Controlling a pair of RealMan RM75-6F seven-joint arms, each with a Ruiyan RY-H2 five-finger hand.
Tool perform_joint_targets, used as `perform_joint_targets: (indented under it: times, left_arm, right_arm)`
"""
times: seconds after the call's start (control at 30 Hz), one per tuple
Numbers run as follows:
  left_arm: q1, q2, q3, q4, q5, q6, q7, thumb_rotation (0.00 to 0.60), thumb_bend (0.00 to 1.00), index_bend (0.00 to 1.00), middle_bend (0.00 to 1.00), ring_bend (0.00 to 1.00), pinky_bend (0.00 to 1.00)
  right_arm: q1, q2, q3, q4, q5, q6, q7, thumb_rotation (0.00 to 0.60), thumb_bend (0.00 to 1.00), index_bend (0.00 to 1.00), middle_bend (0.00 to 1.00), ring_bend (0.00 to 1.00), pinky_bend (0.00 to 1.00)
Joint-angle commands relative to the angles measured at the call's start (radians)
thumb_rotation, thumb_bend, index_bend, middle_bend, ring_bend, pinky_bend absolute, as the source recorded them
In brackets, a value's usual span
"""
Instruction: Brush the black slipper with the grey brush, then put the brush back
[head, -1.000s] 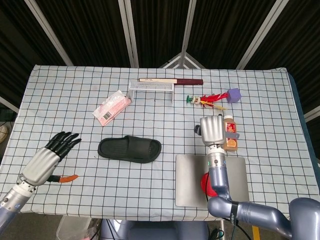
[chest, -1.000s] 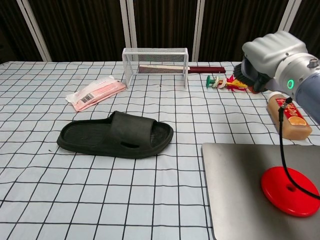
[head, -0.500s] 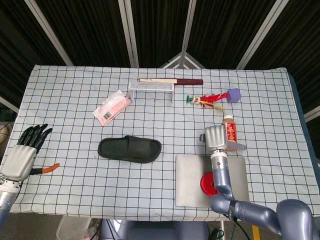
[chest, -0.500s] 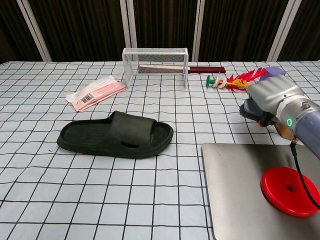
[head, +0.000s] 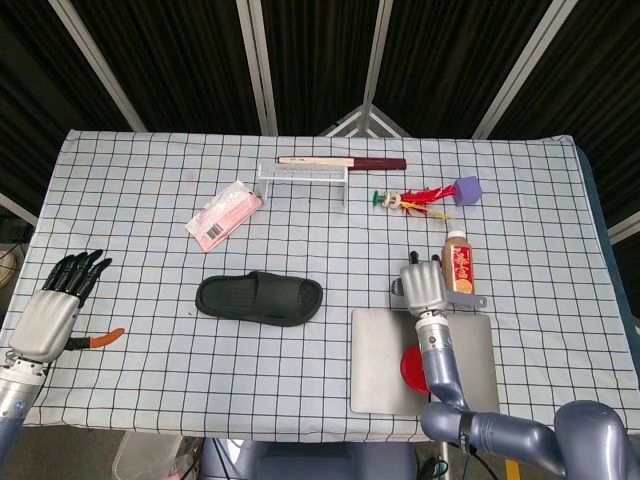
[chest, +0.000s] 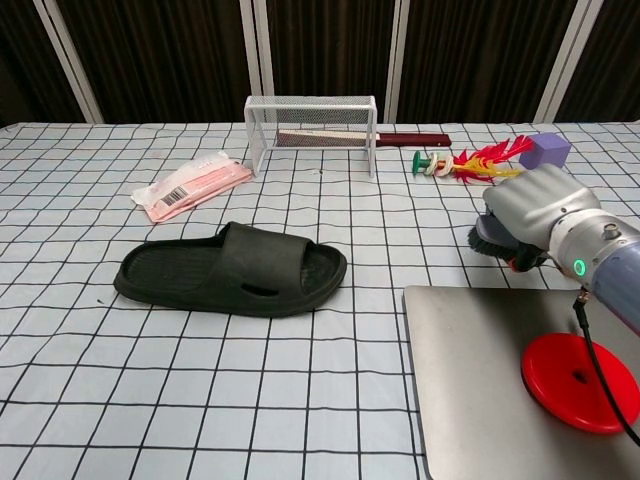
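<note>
The black slipper (head: 259, 297) (chest: 232, 270) lies flat at mid-table, sole down. To its right, my right hand (head: 424, 288) (chest: 535, 215) grips the grey brush (chest: 488, 238) low over the cloth, just behind the metal tray. The dark bristles show under the hand and point toward the slipper. The brush's grey handle (head: 470, 300) sticks out to the right. My left hand (head: 55, 305) hovers at the table's left edge, fingers spread and holding nothing. It appears only in the head view.
A grey tray (head: 375, 345) (chest: 470, 400) with a red disc (head: 410, 368) (chest: 580, 368) lies front right. An orange bottle (head: 459, 268) lies beside my right hand. Behind are a wire rack (head: 302, 176) (chest: 311, 125), pink packet (head: 226, 215) (chest: 190, 185), feathered toy (head: 415, 202) (chest: 465, 163) and purple cube (head: 467, 190) (chest: 545, 150). The orange piece by my left hand is its thumb.
My right hand has come down from high up with the brush, then shifted slightly left beside the tray. My left hand pulled back from near the slipper to the left edge.
</note>
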Motion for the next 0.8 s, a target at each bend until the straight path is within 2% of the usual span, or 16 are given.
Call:
perform_joint_targets:
  times: [0.03, 0.17, 0.33, 0.43, 0.8]
  left_arm:
    - [-0.001, -0.001, -0.003, 0.001, 0.004, -0.007, -0.003, 0.433, 0.22, 0.00, 0.00, 0.00, 0.00]
    - [-0.001, -0.002, -0.005, -0.001, 0.015, -0.012, -0.006, 0.435, 0.22, 0.00, 0.00, 0.00, 0.00]
    - [-0.002, -0.003, -0.007, -0.004, 0.027, -0.019, -0.008, 0.435, 0.22, 0.00, 0.00, 0.00, 0.00]
    - [-0.003, -0.004, -0.009, -0.003, 0.031, -0.025, -0.010, 0.437, 0.22, 0.00, 0.00, 0.00, 0.00]
    - [0.001, -0.003, -0.015, -0.004, 0.038, -0.030, -0.014, 0.434, 0.22, 0.00, 0.00, 0.00, 0.00]
  right_arm:
    - [-0.012, 0.019, -0.017, -0.046, 0.006, -0.003, -0.002, 0.600, 0.64, 0.00, 0.18, 0.26, 0.32]
    - [-0.018, 0.029, -0.025, -0.076, 0.006, 0.002, -0.001, 0.600, 0.56, 0.00, 0.13, 0.21, 0.30]
    - [-0.023, 0.043, -0.029, -0.109, 0.012, -0.004, 0.017, 0.600, 0.43, 0.00, 0.02, 0.10, 0.23]
    - [-0.026, 0.053, -0.031, -0.125, 0.001, -0.005, 0.037, 0.600, 0.37, 0.00, 0.00, 0.05, 0.22]
    - [-0.023, 0.066, -0.015, -0.142, -0.035, -0.014, 0.116, 0.600, 0.35, 0.00, 0.00, 0.03, 0.21]
